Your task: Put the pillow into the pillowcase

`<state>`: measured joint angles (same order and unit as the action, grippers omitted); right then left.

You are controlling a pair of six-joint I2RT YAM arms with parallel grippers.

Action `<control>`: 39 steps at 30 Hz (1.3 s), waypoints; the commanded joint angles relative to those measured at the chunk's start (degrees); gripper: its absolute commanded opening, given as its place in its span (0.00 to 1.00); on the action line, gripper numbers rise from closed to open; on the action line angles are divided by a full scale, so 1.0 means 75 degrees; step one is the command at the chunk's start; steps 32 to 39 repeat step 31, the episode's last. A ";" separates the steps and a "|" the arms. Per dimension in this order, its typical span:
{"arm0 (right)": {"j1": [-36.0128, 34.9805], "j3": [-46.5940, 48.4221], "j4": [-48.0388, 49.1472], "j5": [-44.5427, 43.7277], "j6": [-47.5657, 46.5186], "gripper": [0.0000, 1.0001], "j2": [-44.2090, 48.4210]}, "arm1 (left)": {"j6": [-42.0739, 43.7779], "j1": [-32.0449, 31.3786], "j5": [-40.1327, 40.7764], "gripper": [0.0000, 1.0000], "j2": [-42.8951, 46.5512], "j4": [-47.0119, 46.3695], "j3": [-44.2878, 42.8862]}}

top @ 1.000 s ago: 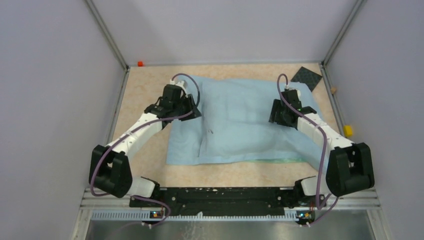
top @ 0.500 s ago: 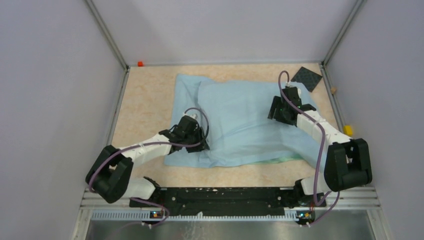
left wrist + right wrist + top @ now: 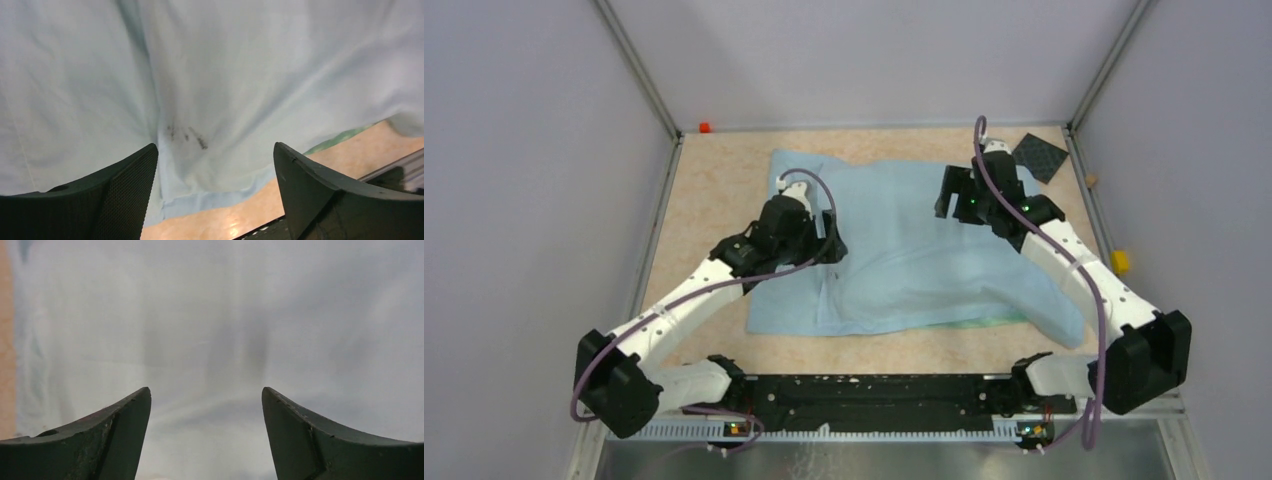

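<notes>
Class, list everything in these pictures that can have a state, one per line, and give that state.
pillowcase: spread on the table, rumpled, bulging in the middle, green reverse peeking out at its near edge.
pillow: not visible; possibly inside the case, cannot confirm.
left gripper: open, over the pillowcase, holding nothing.
right gripper: open, over the pillowcase, holding nothing.

The pillowcase (image 3: 904, 250) covers the pillow completely.
</notes>
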<state>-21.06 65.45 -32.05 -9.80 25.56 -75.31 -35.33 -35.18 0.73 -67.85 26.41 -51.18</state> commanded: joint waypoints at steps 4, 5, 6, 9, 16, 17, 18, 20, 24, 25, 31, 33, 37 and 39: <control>-0.1054 0.0389 0.0034 0.0288 0.0043 0.85 0.1106 | 0.1225 0.0036 -0.0062 0.99 0.0497 0.0110 -0.1571; -0.1132 0.0374 0.0063 0.0351 0.0052 0.85 0.1188 | 0.1274 0.0032 -0.0060 0.99 0.0555 0.0102 -0.1668; -0.1161 0.0369 0.0085 0.0427 0.0065 0.86 0.1276 | 0.1318 0.0027 -0.0061 0.99 0.0616 0.0091 -0.1742; -0.1176 0.0168 0.0216 0.0610 0.0083 0.86 0.1665 | 0.1487 0.0036 -0.0061 0.99 0.0813 0.0072 -0.1875; -0.1183 -0.0232 0.0509 0.0533 0.0081 0.88 0.2497 | 0.1535 0.0036 0.0281 0.99 0.1007 0.0191 -0.1906; -0.1177 -0.0266 0.0515 0.0510 0.0078 0.88 0.2540 | 0.1535 0.0029 0.0319 0.99 0.1008 0.0203 -0.1895; -0.1177 -0.0275 0.0508 0.0485 0.0076 0.88 0.2570 | 0.1520 0.0031 0.0368 0.99 0.1011 0.0213 -0.1894; -0.1176 -0.0277 0.0455 0.0447 0.0054 0.88 0.2563 | 0.1500 0.0031 0.0429 0.99 0.1021 0.0208 -0.1851; -0.1176 -0.0338 0.0469 0.0448 0.0039 0.88 0.2564 | 0.1477 0.0038 0.0469 0.99 0.1095 0.0135 -0.1783; -0.1176 -0.0357 0.0472 0.0454 0.0039 0.88 0.2559 | 0.1477 0.0034 0.0476 0.99 0.1110 0.0091 -0.1754; -0.1176 -0.0413 0.0530 0.0445 0.0053 0.88 0.2553 | 0.1499 0.0036 0.0585 0.99 0.1120 0.0042 -0.1711; -0.1176 -0.0413 0.0530 0.0445 0.0053 0.88 0.2553 | 0.1499 0.0036 0.0585 0.99 0.1120 0.0042 -0.1711; -0.1176 -0.0413 0.0530 0.0445 0.0053 0.88 0.2553 | 0.1499 0.0036 0.0585 0.99 0.1120 0.0042 -0.1711; -0.1176 -0.0413 0.0530 0.0445 0.0053 0.88 0.2553 | 0.1499 0.0036 0.0585 0.99 0.1120 0.0042 -0.1711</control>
